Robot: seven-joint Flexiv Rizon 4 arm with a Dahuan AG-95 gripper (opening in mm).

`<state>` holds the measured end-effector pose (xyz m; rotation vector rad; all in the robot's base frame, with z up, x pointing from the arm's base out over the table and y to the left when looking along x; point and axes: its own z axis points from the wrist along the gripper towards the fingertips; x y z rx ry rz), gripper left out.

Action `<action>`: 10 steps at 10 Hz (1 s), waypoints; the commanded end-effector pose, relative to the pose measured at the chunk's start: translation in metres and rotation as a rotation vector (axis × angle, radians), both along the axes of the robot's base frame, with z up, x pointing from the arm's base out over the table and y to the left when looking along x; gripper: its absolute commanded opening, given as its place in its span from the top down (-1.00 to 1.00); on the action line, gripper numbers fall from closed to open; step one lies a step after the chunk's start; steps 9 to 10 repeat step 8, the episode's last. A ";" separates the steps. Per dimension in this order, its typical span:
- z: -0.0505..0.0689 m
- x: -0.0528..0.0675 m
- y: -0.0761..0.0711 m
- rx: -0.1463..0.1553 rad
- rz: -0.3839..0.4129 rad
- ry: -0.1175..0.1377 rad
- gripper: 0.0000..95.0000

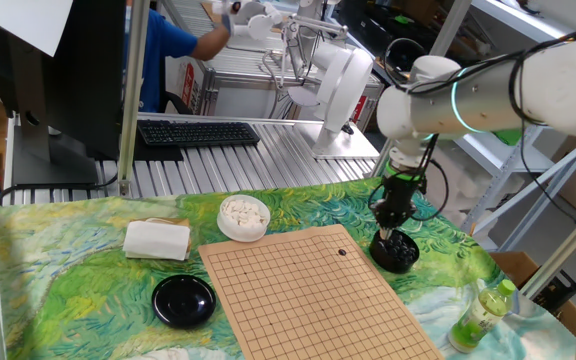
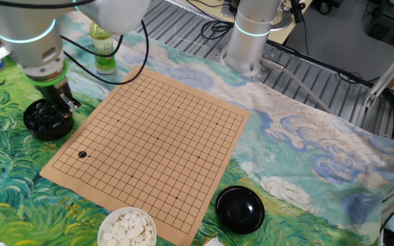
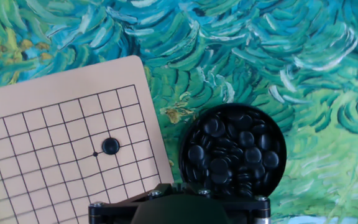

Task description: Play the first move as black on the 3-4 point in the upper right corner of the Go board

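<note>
Black stone (image 3: 110, 146) already sits near the board's (image 3: 17, 112) corner by the black-stone bowl, gripper (image 1: 396, 232) pinched together and empty above the bowl (image 3: 234, 152) — so just lift clear without bumping anything.

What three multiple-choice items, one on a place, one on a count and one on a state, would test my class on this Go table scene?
1. Where is the hand?
A. Above the bowl of black stones
B. Above the white stones
C. Over the board's middle

2. How many stones lie on the board?
A. None
B. One
C. Three

3. What state is the black lid in?
A. Covering the black stones
B. Off, lying on the cloth
C. Resting on the board

Answers:
1 A: both fixed views show the hand just over the bowl of black stones.
2 B: a single black stone sits near one corner.
3 B: the lid lies apart on the cloth, and the bowl stands open.
</note>
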<state>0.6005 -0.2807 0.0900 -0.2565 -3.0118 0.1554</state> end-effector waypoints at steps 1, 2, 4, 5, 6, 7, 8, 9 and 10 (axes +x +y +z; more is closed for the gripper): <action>0.009 -0.016 -0.008 0.149 -0.003 -0.017 1.00; 0.012 -0.025 -0.013 0.191 -0.003 -0.015 1.00; 0.015 -0.035 -0.020 0.199 0.001 -0.006 1.00; 0.016 -0.037 -0.021 0.198 0.000 -0.006 1.00; 0.016 -0.038 -0.020 0.195 -0.006 -0.005 1.00; 0.016 -0.038 -0.020 0.192 -0.020 -0.004 1.00; 0.016 -0.038 -0.020 0.188 -0.043 -0.004 1.00; 0.016 -0.038 -0.020 0.188 -0.043 -0.004 1.00; 0.016 -0.038 -0.020 0.188 -0.043 -0.004 1.00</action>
